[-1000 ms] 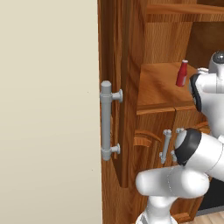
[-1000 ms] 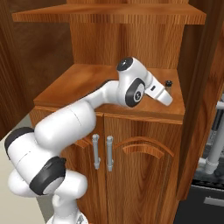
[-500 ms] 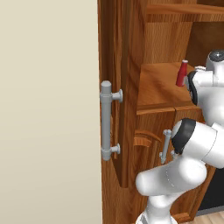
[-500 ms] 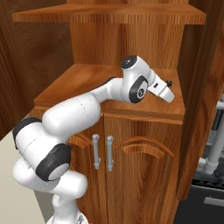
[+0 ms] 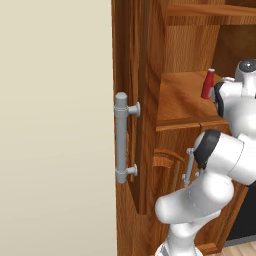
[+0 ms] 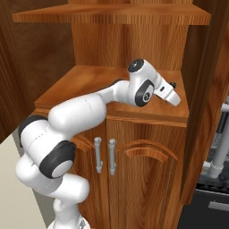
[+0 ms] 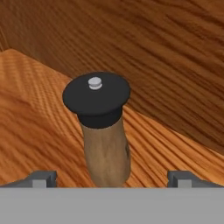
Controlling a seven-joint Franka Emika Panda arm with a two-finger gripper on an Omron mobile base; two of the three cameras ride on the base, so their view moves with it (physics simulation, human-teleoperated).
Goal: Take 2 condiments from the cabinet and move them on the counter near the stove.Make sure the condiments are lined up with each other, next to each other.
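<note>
No legible text or labels.

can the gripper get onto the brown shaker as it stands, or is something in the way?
Probably yes. In the hand view the shaker stands upright on the cabinet shelf, centred between the open jaws of the gripper, with nothing between them. The red bottle stands on the same shelf; how close to the shaker is unclear.
</note>
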